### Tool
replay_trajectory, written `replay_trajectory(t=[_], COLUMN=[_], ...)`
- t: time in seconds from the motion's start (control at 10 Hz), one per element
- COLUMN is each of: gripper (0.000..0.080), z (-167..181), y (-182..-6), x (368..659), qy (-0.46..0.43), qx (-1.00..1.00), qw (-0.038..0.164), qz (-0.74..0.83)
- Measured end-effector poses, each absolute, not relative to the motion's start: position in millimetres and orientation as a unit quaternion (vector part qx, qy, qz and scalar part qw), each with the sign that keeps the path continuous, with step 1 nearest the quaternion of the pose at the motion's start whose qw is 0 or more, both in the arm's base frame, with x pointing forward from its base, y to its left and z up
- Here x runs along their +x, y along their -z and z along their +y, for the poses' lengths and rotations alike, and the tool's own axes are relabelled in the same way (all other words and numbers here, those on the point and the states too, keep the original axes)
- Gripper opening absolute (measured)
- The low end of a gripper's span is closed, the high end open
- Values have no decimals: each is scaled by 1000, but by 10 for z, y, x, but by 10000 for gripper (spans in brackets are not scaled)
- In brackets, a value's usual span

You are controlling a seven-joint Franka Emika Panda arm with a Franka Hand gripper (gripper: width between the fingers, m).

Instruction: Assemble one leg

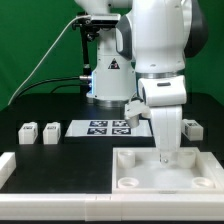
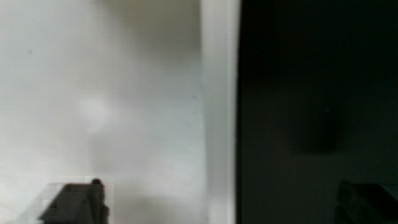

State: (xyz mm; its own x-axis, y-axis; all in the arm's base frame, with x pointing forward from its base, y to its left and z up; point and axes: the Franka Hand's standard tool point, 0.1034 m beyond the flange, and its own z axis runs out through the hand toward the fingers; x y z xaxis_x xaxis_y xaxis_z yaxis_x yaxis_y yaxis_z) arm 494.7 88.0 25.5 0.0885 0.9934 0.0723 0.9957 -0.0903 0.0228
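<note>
Tray (image 1: 165, 190) first: the large white square piece sits at the near edge of the black table (image 1: 70, 165), toward the exterior view's right. Its near corner sockets (image 1: 128, 182) show as open round holes. The only thing over its floor is the gripper (image 1: 165, 158). All the legs I can make out lie outside the tray. The far-left leg (image 1: 28, 130) and the second leg (image 1: 50, 130) lie flat side by side, close but apart, on the exterior view's left, just beside the marker board (image 1: 108, 127). A third leg (image 1: 190, 127) lies behind the tray on the right, partly hidden by the arm. A small white shape shows near the marker board's far edge by the wrist; it is part of the arm. The arm comes in from above with the hand pointing straight down, fingertips low over the tray's back edge near the middle. In the wrist view the gripper (image 2: 217, 203) is spread wide: the fingertips (image 2: 71, 202) sit at opposite sides with the tray's back edge between them. Under them one half is a blurred pale surface and the other half is dark.
</note>
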Motion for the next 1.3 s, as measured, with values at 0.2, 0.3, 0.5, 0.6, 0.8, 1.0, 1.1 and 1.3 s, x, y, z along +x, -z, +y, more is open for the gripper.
replay_trajectory(t=[0.2,0.3,0.5,0.6,0.8,1.0,1.1,1.3], gripper=[649,649,649,649,649,649,649,649], z=[1008,1064,1067,1065,1073,1082,1157,1277], y=[-512,-607,-613,-608,-605,-574,-578,-544], x=[4902,4876,4835,4835,4832,4759,4676,4565], qy=[38,43,45,45,44,46,45,35], qx=[-754,-769,-783,-789,-849,-911,-945,-981], qw=[8,4,4,5,10,18,25,40], qz=[-655,-638,-621,-612,-526,-410,-324,-188])
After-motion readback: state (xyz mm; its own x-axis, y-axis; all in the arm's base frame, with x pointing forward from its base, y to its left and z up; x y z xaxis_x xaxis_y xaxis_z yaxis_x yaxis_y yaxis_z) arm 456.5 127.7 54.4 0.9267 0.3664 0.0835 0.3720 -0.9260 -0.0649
